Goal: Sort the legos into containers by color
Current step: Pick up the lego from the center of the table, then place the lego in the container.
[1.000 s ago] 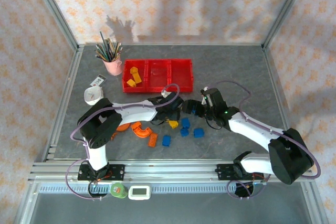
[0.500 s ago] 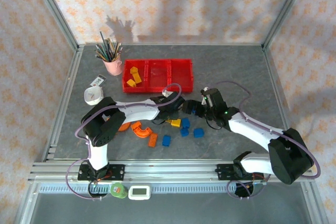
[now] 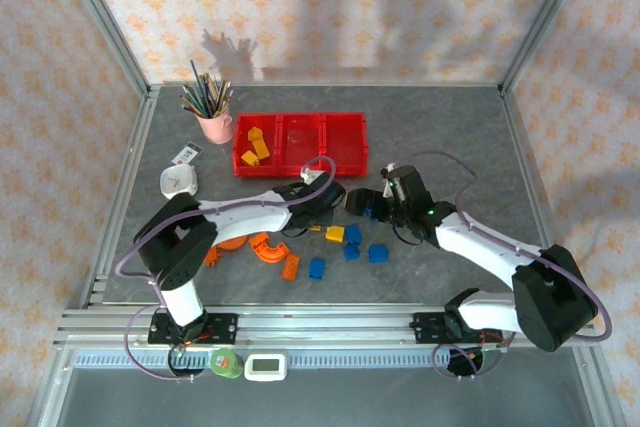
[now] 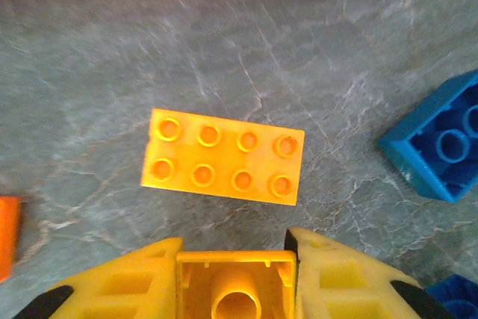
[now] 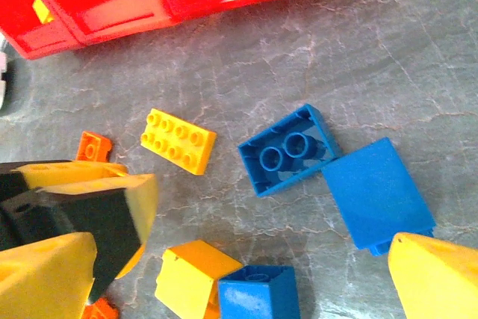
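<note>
My left gripper [image 4: 235,289] is shut on a yellow lego, whose hollow underside [image 4: 235,278] faces the camera. Just ahead of it a flat yellow eight-stud lego [image 4: 224,156] lies on the table, with a blue lego [image 4: 441,140] to its right. My right gripper [image 5: 246,252] is open above a yellow lego [image 5: 190,278] and a blue lego [image 5: 258,293]; two more blue legos [image 5: 291,151] [image 5: 377,192] lie beyond. From above, both grippers [image 3: 322,202] [image 3: 372,207] hover close together over the scattered pile. The red containers [image 3: 300,144] hold yellow legos [image 3: 255,145] in the left bin.
Orange arches [image 3: 265,245] and other orange pieces [image 3: 291,266] lie at the near left, and blue legos [image 3: 378,253] at the near middle. A pink cup of pencils [image 3: 214,125] and a white object [image 3: 178,181] stand left of the bins.
The left arm has shifted, its gripper pulling slightly back toward the bins with the yellow lego. The right arm has hardly moved.
</note>
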### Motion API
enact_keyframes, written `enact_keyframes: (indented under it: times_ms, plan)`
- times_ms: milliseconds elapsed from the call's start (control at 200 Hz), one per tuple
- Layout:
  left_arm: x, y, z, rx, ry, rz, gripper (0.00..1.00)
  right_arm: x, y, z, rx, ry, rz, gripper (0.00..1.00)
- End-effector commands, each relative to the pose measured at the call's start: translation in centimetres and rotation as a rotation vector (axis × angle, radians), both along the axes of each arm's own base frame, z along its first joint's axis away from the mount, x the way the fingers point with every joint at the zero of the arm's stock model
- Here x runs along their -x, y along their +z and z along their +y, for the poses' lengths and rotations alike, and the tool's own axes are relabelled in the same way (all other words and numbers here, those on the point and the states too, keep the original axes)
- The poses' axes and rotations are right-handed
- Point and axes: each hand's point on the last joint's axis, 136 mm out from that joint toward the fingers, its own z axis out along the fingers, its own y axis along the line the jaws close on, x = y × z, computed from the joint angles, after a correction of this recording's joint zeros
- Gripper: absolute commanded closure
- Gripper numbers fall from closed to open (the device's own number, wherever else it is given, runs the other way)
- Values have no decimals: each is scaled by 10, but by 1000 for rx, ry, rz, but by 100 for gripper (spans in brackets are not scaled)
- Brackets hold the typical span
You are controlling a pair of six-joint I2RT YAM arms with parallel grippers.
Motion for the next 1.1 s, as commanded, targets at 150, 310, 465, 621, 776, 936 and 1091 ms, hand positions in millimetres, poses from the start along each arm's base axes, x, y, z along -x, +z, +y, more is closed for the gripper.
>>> enact_keyframes:
  times_ms: [150, 310, 465, 621, 776, 936, 1091]
  plan:
    - [-35, 61, 65, -15, 165, -157, 72, -8, 46, 31, -79, 42, -85, 0]
    - [-73, 93, 108, -29, 264, -243, 74, -15, 58, 55, -122, 52, -111, 0]
    - [-110, 110, 141, -66, 348, -287, 74, -26, 64, 70, -162, 54, -123, 0]
    - [-146, 107, 161, -77, 396, -292, 74, -36, 63, 73, -143, 39, -132, 0]
    - [-183, 89, 178, -73, 426, -274, 74, -44, 63, 69, -112, 13, -153, 0]
    - [-206, 63, 181, -83, 413, -223, 70, -46, 65, 69, -102, 16, -161, 0]
    - [-205, 54, 183, -99, 400, -176, 53, -45, 65, 67, -92, 22, -161, 0]
